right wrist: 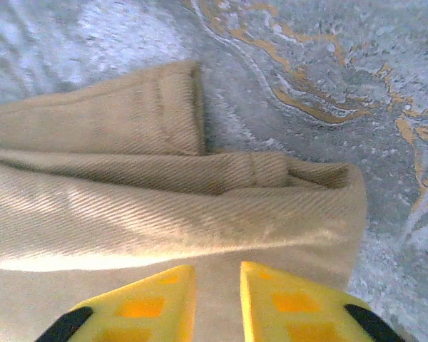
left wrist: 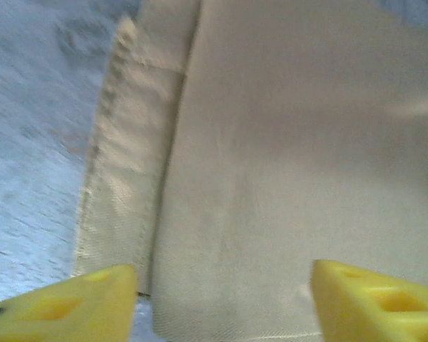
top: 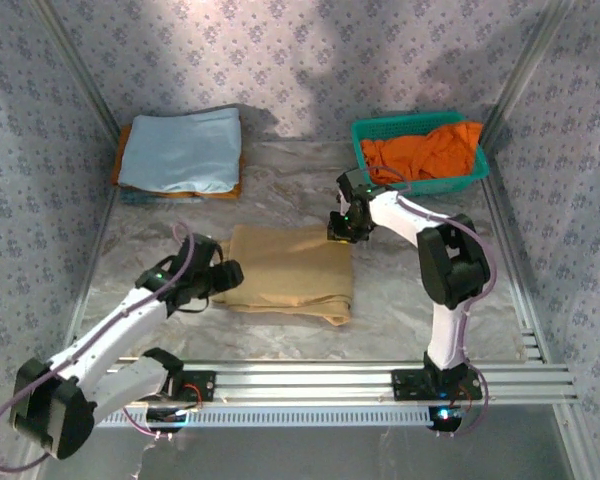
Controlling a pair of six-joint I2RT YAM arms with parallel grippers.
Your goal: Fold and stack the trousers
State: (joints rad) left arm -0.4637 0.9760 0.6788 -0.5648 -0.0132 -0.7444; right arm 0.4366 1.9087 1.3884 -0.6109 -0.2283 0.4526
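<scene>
Cloth of light blue [top: 180, 150] is lying folded at the far left of the table [top: 400, 290], with an orange edge [top: 215, 192] peeking out beneath it; what that lower layer is cannot be made out. Nearer and further right, the left gripper [top: 223, 277] is sitting at the left edge of the trousers [top: 290, 270], though from above its black body is hiding the jaws. In the left wrist view the left gripper [left wrist: 225, 306] is standing wide, its yellow fingers [left wrist: 85, 303] being cut off by the bottom edge, one at each lower corner, and the blurred tan trousers [left wrist: 292, 157] are spreading flat beyond them, a stitched hem running along the left side. The trousers are resting in the middle of the table as a folded rectangle, the near right corner looking uneven. At the far right corner of that rectangle the right gripper [top: 340, 228] is pointing down. In the right wrist view the right gripper [right wrist: 217, 299] is showing only a narrow gap, its tips being cropped below, with the rolled fold of the trousers [right wrist: 164, 214] lying just beyond them. At the far right a green basket [top: 365, 135] is holding an orange garment [top: 425, 150], partly hidden by its walls.
</scene>
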